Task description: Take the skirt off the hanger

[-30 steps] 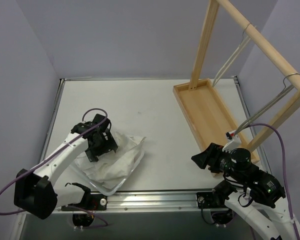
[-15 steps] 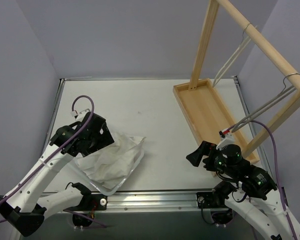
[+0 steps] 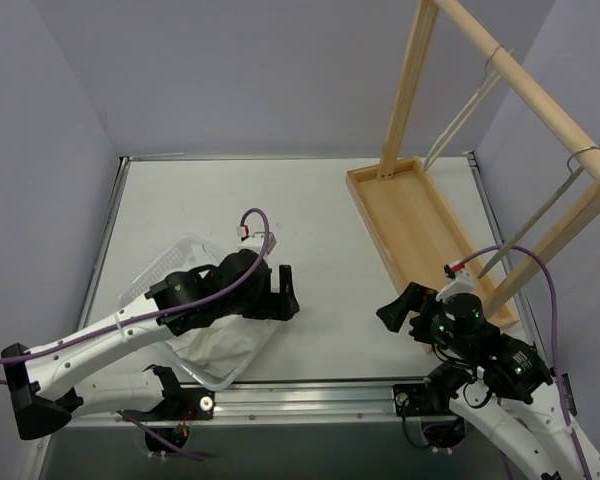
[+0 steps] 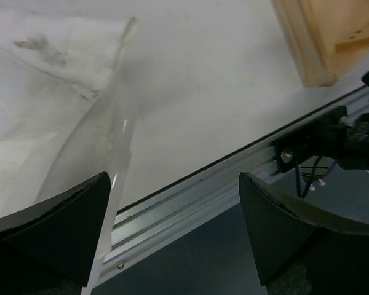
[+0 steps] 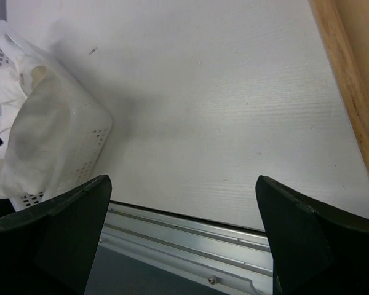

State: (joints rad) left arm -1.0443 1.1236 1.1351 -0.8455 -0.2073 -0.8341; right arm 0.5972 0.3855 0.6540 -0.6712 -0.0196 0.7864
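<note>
1. The skirt (image 3: 215, 345) lies bunched inside the white basket (image 3: 160, 268). It is off the hanger (image 3: 540, 212), which hangs bare on the wooden rack (image 3: 520, 85) well to the right of the basket.
2. The left gripper (image 3: 282, 298) hovers over the basket's right rim, fingers spread and empty. A low sweep could clip the rim, tipping or dragging the basket and spilling the skirt.
3. The right gripper (image 3: 395, 310), fingers likewise released, sits well right of the basket, just beside the rack's tray (image 3: 410, 215). A wide swing could knock the hanger.
4. Right of the basket, up to the tray, the table (image 3: 320, 220) lies open. The near rail (image 3: 310, 395) runs close by the basket.
</note>
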